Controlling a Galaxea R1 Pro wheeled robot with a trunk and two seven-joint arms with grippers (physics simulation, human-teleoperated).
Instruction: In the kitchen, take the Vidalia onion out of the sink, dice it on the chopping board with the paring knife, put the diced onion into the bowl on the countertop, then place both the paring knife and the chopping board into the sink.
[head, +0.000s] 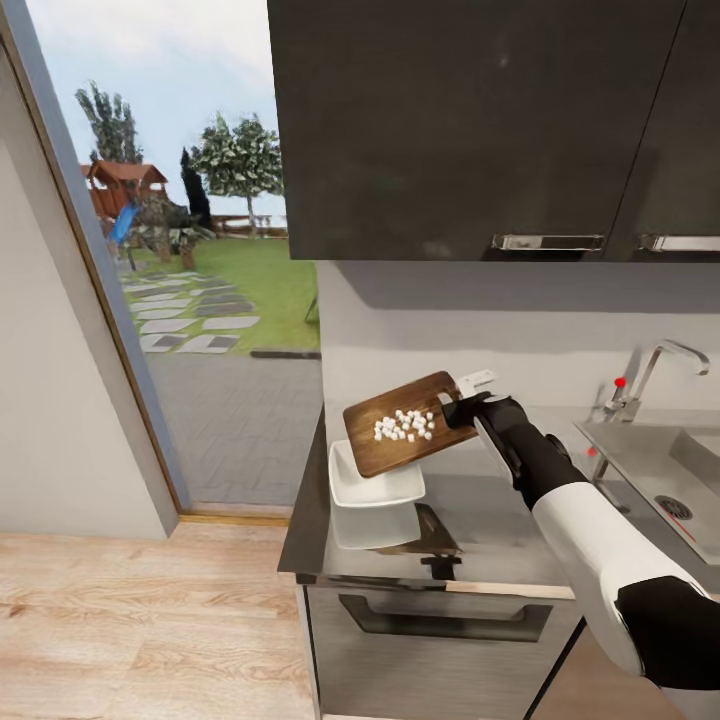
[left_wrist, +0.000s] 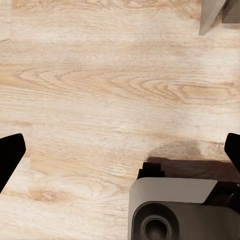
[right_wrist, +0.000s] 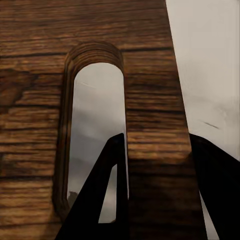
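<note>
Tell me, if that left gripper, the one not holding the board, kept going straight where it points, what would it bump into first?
Most likely the wooden floor: the left gripper points straight at the planks, with nothing between its fingers. The grey robot part sits off to the side. How far the floor lies is unclear.

The chopping board (head: 400, 424) hangs tilted above the bench (head: 480, 520), held at its right end by the right gripper (head: 462, 408). The diced onion (head: 404, 425) lies on it. The bowl (head: 372, 484) sits on the bench below the board's left edge. The sink (head: 668, 470) is far right.
</note>
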